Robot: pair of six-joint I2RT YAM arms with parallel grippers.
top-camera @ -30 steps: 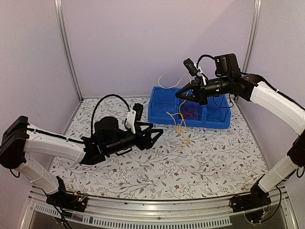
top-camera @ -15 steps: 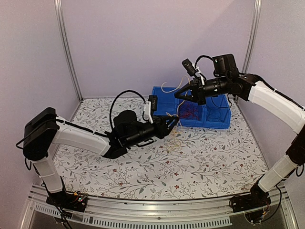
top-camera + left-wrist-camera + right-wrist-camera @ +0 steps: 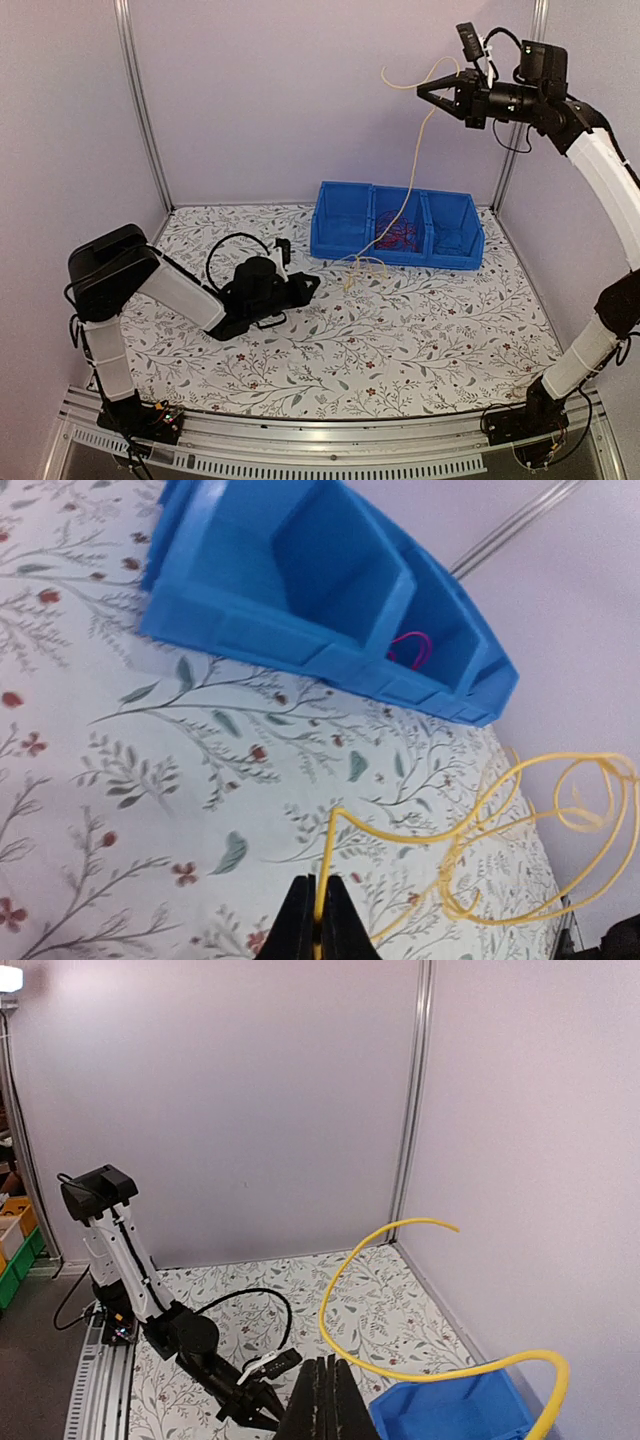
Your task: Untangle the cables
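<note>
— What's changed?
— Your R gripper (image 3: 425,93) rose high, far right, pinching the yellow cable (image 3: 408,190); L gripper (image 3: 314,282) dropped low, clamped on its lower part. Rest, the red cables (image 3: 395,233), sit in blue bin's (image 3: 345,245) mid compartment.
— Surface, room?
— Floral tablecloth (image 3: 420,340), lilac walls (image 3: 280,100).

My left arm is folded down low, elbow bent, forearm reaching right with the wrist close to level. Left gripper (image 3: 313,282) is nearly at the surface, its 2 fingers (image 3: 298,927) pressed flat together. My right arm is stretched tall, forearm angling left, right gripper (image 3: 422,92) high overhead and pointing left, its 2 fingers (image 3: 316,1400) clamped tight.
</note>
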